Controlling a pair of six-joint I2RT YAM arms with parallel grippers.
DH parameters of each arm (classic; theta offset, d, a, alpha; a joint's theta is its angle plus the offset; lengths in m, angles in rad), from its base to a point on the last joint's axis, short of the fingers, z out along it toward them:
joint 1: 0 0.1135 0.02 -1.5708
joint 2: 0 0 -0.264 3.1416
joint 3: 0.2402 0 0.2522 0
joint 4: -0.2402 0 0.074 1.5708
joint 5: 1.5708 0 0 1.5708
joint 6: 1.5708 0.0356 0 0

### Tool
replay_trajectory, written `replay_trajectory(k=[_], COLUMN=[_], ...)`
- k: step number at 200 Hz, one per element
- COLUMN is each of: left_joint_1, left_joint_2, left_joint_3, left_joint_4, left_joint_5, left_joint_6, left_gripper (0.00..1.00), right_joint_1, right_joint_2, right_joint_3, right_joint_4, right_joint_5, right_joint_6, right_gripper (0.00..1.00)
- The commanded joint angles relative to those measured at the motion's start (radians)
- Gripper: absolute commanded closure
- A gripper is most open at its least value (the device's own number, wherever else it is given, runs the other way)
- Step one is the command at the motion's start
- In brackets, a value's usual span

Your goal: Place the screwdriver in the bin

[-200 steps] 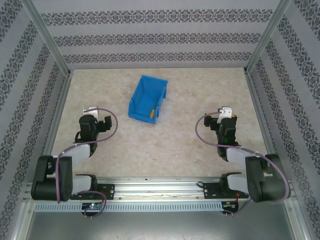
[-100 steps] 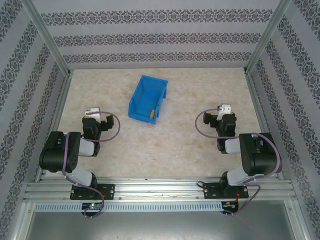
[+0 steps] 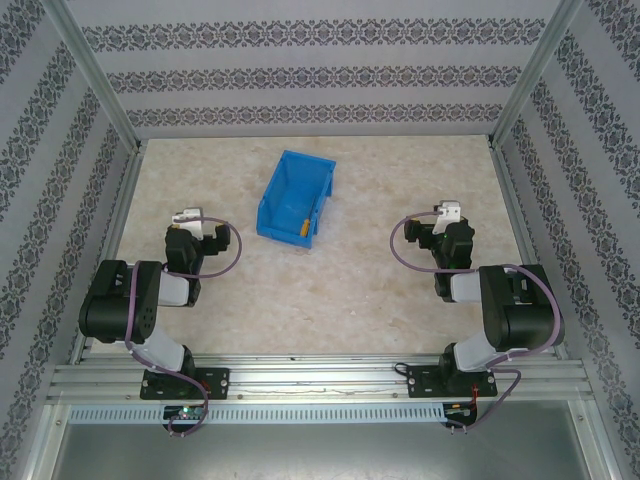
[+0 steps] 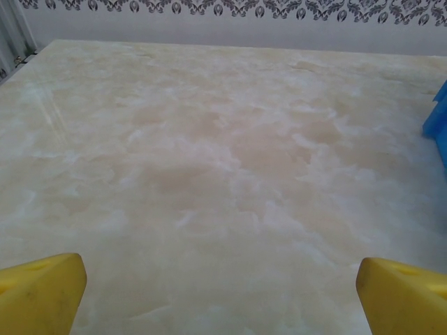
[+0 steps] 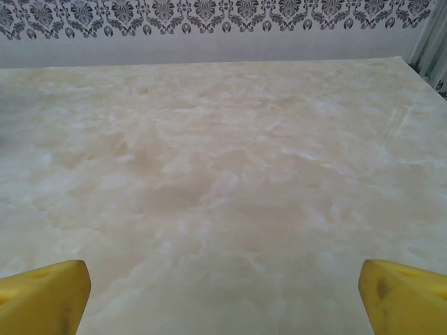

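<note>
Not much to be reported here tbh. Over the last second both arms' elbows have been swung forward, with the pincers kept nearly in place. A second ago the elbows were further back, over the front rail, half a second ago they'd been tucked up, and since then only a tiny shuffle can be made out.

The left pincer [image 4: 222, 296] is spread wide. Its yellow fingers [image 4: 38, 293] are parked at the bottom corners of the wrist view with bare bench between them, so nothing is being held. Same story for the right pincer [image 5: 223, 296]: gaping and empty.

The screwdriver [image 3: 303, 227] is seen lying inside the bin [image 3: 297, 180], down by the low front lip, with the orange handle showing. It hasn't been budged across the three overhead shots. The bin is found ahead and to the right of the left pincer, and ahead and to the left of the right pincer, well apart from both. A sliver of blue is caught at the right edge of the left wrist view.

What can be taken from that: the job looks done already, and the elbow shift is probably just the arms being parked. Nothing further seems to be called for.
</note>
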State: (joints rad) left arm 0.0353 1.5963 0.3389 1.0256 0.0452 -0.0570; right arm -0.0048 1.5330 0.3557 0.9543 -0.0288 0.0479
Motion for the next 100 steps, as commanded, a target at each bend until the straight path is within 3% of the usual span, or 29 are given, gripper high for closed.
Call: replay_trajectory(k=[1, 100], left_joint_1=[0.012, 0.011], left_joint_2=[-0.006, -0.006], left_joint_3=[0.017, 0.017], left_joint_4=[-0.021, -0.022], left_joint_5=[0.020, 0.021], left_joint_6=[0.014, 0.014], left_gripper=[0.01, 0.01], right_joint_1=[-0.003, -0.001], right_joint_2=[0.004, 0.005], right_joint_3=[0.015, 0.019], right_joint_4=[0.017, 0.013], right_joint_5=[-0.023, -0.022], right_joint_6=[-0.008, -0.008], right_gripper=[0.02, 0.02])
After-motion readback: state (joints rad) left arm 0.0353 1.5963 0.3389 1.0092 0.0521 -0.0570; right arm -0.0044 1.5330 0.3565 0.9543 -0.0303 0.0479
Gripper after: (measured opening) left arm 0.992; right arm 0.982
